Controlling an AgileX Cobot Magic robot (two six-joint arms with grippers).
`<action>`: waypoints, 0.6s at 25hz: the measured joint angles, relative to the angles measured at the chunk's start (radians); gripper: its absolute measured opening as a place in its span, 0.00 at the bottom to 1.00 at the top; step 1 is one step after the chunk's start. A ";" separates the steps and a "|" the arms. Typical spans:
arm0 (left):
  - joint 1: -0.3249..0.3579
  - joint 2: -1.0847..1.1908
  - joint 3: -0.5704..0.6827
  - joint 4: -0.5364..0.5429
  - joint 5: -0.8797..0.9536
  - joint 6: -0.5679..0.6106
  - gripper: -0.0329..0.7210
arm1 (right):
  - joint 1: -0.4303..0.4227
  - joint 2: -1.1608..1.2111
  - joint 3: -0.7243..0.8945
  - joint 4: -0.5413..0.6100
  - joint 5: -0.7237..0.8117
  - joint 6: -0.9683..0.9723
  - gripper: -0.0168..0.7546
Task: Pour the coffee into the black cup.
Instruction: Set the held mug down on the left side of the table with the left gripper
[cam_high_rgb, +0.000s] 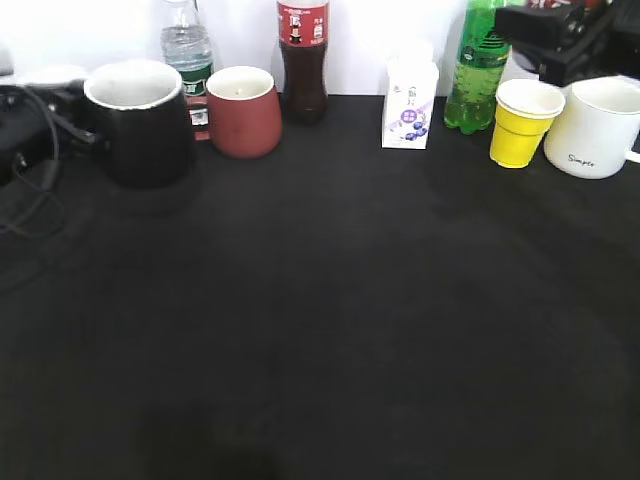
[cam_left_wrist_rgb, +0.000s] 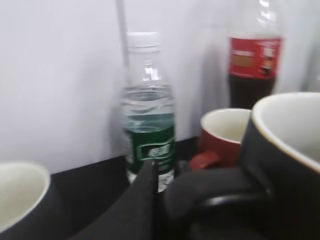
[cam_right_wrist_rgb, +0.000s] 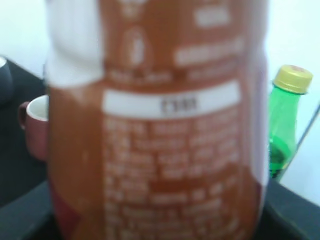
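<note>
Exterior view: the black cup (cam_high_rgb: 138, 122) is held upright in the air over the far left of the dark desk (cam_high_rgb: 330, 320), just beside a dark red mug (cam_high_rgb: 243, 110). Behind them is a water bottle (cam_high_rgb: 189, 62), then a dark soda bottle (cam_high_rgb: 303, 58), a small carton (cam_high_rgb: 410, 101), a green bottle (cam_high_rgb: 477, 65), a yellow cup (cam_high_rgb: 524, 121) and a white mug (cam_high_rgb: 598, 125). The coffee is not visible here; dark arm hardware shows at the top right and at the left edge.

Left wrist view: the black cup (cam_left_wrist_rgb: 280, 165) fills the right, handle toward the camera, dark parts close at its handle. The left pincer is pinching the handle.

Right wrist view: the coffee (cam_right_wrist_rgb: 155, 125) fills the frame, blurred and very close, held between the right pincer's dark fingers, which show at the lower left and lower right.

Risk, as I judge it: the bottle seems well apart from the cup, so tilting early would spill onto the desk; the red mug alongside invites a wrong-target pour.
</note>
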 joint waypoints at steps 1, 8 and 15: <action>0.000 0.055 0.000 -0.062 -0.023 0.003 0.13 | 0.000 0.000 0.000 0.012 0.000 0.000 0.71; 0.000 0.210 -0.067 -0.152 -0.021 0.042 0.13 | 0.000 0.000 0.000 0.052 0.000 0.001 0.71; 0.000 0.224 -0.031 -0.143 -0.072 0.034 0.19 | 0.000 0.000 0.000 0.052 0.000 0.001 0.71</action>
